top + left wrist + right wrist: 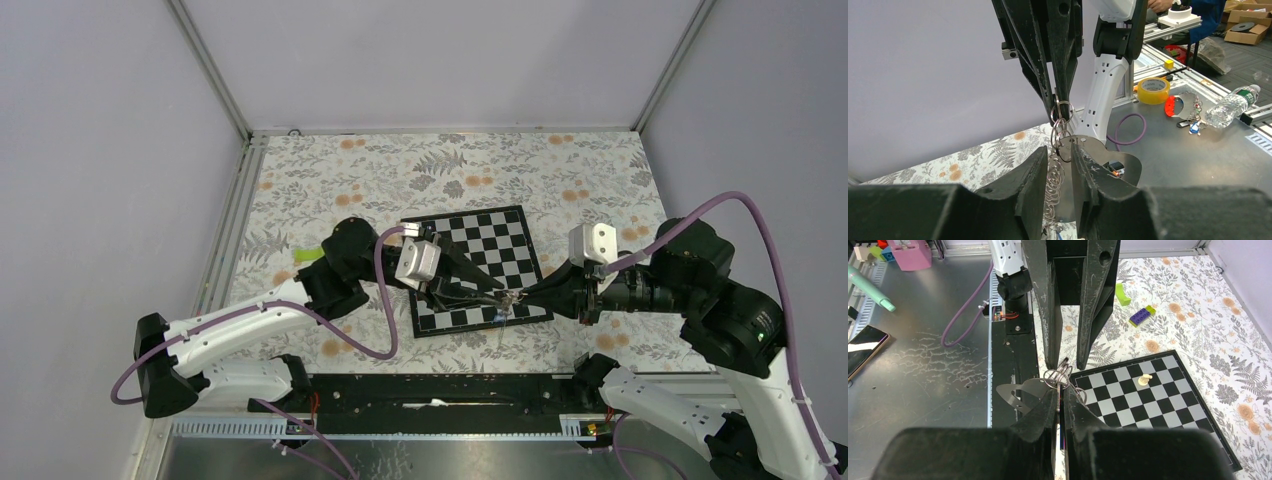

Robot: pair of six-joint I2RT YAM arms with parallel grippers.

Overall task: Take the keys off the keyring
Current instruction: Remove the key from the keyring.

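Both grippers meet over the front right corner of the chessboard (480, 240). My left gripper (1059, 150) is part open and empty, with a thin silvery flat key (1108, 162) and a bunch of small metal rings (1062, 131) just beyond its fingertips. My right gripper (1060, 390) is shut on a thin silvery part of the keyring (1059, 376), with the rings at its tips. In the top view the bunch (508, 300) is a small shiny spot between the left gripper (497, 291) and the right gripper (520, 296). I cannot make out the fabric strap.
A pale pawn (1144, 381) stands on the chessboard (1148, 405). A lime-green piece (1120, 294) and a purple-and-yellow stick (1142, 316) lie on the floral cloth to the board's left. The black rail (450, 390) runs along the near edge.
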